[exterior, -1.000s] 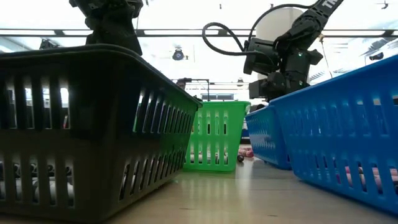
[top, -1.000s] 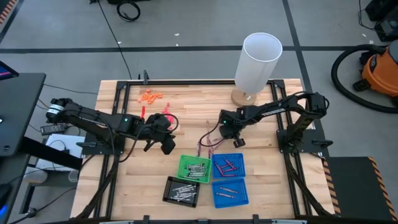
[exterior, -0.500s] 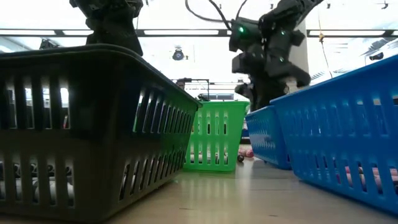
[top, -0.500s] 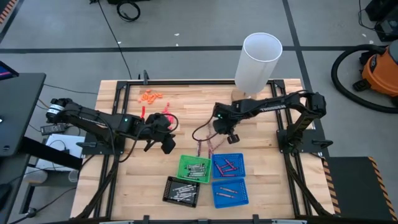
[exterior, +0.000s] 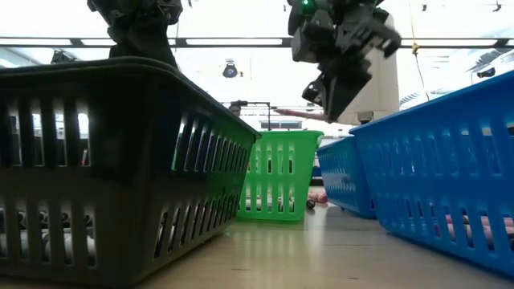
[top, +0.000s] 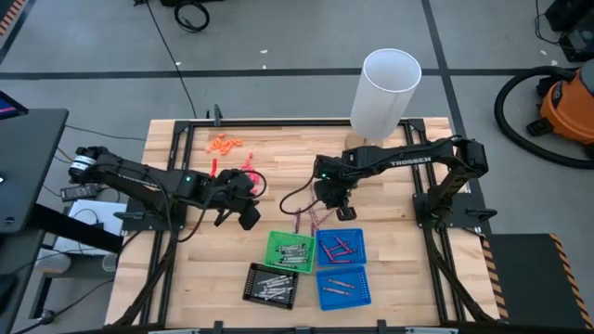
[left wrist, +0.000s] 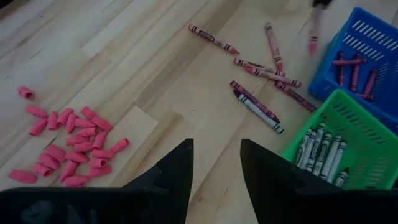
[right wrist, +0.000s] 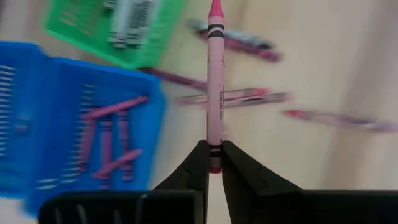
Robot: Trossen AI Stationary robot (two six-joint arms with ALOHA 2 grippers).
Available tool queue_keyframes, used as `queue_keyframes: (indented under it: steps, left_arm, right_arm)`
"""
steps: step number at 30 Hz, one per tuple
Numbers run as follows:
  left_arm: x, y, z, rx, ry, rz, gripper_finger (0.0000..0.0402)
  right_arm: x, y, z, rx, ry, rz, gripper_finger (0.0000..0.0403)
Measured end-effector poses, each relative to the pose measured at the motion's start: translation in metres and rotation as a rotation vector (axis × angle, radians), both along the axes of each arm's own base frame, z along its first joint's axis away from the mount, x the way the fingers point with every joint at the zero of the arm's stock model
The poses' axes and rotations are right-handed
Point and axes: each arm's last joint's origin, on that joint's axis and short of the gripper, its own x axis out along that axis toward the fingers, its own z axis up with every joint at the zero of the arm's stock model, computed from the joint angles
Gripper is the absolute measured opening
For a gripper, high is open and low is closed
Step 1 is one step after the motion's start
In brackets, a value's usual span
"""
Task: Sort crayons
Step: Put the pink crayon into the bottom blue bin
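Right tool (right wrist: 211,163) grips one pink crayon (right wrist: 214,87); trays (top: 341,247) beside it hold sorted crayons, several loose ones (left wrist: 264,71) remain below it; left tool (left wrist: 216,163) waits, narrowly parted

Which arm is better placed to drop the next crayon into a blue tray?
Right. The right gripper is shut on a pink crayon and hangs over the loose crayons, beside the blue tray that holds similar ones. The left gripper is open, empty, and sits farther off near the pink bits.

Right hand (right wrist: 211,163) is pinched closed mid-table; left hand (left wrist: 216,163) hovers with fingers parted.
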Motion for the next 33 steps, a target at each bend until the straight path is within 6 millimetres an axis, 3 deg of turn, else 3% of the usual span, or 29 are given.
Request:
queue_keyframes:
  steps: [7,15,26,33]
  left_arm:
    - [0.000,0.000,0.000,0.031,0.009,-0.027,0.0142]
    - [0.000,0.000,0.000,0.037,0.010,-0.033,0.0142]
    - [0.001,0.001,0.001,0.056,0.001,-0.016,0.0142]
    - [0.001,0.001,0.001,0.052,-0.012,-0.015,0.0142]
  right_arm:
    - [-0.005,0.029,0.001,0.246,0.138,-0.068,0.0038]
    - [-0.013,0.071,0.002,0.365,0.271,-0.065,0.0038]
    - [-0.020,0.133,-0.003,0.329,0.288,-0.009,0.0043]
    - [-0.022,0.159,-0.021,0.313,0.260,-0.060,0.0044]
